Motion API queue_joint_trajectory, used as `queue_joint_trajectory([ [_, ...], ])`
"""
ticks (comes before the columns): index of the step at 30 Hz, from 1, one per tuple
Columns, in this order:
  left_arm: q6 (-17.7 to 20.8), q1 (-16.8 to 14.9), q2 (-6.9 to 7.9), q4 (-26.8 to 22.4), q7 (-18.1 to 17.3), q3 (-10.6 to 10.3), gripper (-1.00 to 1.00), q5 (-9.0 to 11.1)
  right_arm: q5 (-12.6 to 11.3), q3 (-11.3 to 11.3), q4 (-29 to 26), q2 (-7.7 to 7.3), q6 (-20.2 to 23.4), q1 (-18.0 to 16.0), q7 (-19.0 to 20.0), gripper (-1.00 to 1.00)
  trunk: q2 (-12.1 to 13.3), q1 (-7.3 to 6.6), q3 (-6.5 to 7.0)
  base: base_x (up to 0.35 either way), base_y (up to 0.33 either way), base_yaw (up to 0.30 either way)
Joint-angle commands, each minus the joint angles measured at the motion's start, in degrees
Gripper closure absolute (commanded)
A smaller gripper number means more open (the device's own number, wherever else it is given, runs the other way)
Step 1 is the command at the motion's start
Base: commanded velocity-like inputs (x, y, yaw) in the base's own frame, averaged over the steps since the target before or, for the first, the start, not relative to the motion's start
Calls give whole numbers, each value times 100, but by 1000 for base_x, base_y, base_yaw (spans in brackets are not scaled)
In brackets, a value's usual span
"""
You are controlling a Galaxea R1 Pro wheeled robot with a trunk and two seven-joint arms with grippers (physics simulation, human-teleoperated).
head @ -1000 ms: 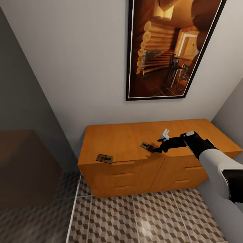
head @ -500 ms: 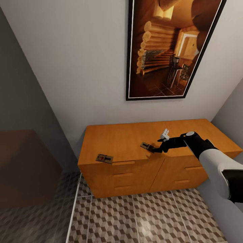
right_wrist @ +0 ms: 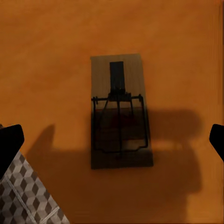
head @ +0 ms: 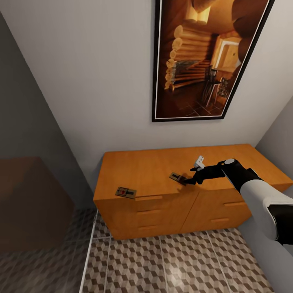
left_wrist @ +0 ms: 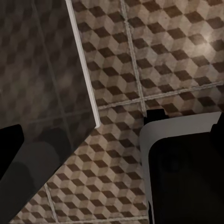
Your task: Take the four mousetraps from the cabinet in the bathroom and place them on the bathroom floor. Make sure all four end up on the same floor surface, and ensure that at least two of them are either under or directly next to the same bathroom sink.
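in the head view, going left to right: a dim brown box-like shape (head: 30, 201) sits at 9 o'clock behind what seems to be a translucent grey panel, hard to make out. at 6 o'clock the bathroom floor (head: 171, 264) shows its cube-pattern tiles, with a pale strip (head: 90, 244) running down it near the cabinet's left corner. the cabinet (head: 162, 207) stands against the white wall, its flat orange top spanning from about 8 o'clock to 3 o'clock.

1 mousetrap (head: 125, 192) lies flat at the front left corner of the cabinet top, right at the edge, red mark showing. a 2nd mousetrap (head: 176, 177) lies flat near the middle of the top, toward the front edge, well apart from the 1st. just to its right the right gripper (head: 189, 179) hangs low over the top, the black and white arm reaching in from 4 o'clock. above, at 1 o'clock, a black-framed picture (head: 203, 57) of a log cabin hangs on the wall.

in the right wrist view that 2nd mousetrap (right_wrist: 120, 111) lies between the 2 dark fingertips (right_wrist: 10, 142), which stand wide apart and touch nothing, so the right hand is spread and empty; its shadow falls across the board.

in the left wrist view the tiled floor (left_wrist: 154, 60) lies beyond 1 dark fingertip (left_wrist: 10, 140) of the left gripper; i cannot tell how its fingers stand.
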Motion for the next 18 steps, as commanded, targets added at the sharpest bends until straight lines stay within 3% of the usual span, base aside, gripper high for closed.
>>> queue_joint_trajectory([
  [1, -27, -7, -4, 19, 4, -48, -100, 39, -17, 33, -10, -4, 40, -3, 15, -100, -10, 4, -10, 47, 0, 0],
  [18, 281, 38, -4, 25, 1, -48, -100, 40, -17, 32, -10, -6, 42, -4, 17, -100, -10, 4, -10, 10, 0, 0],
])
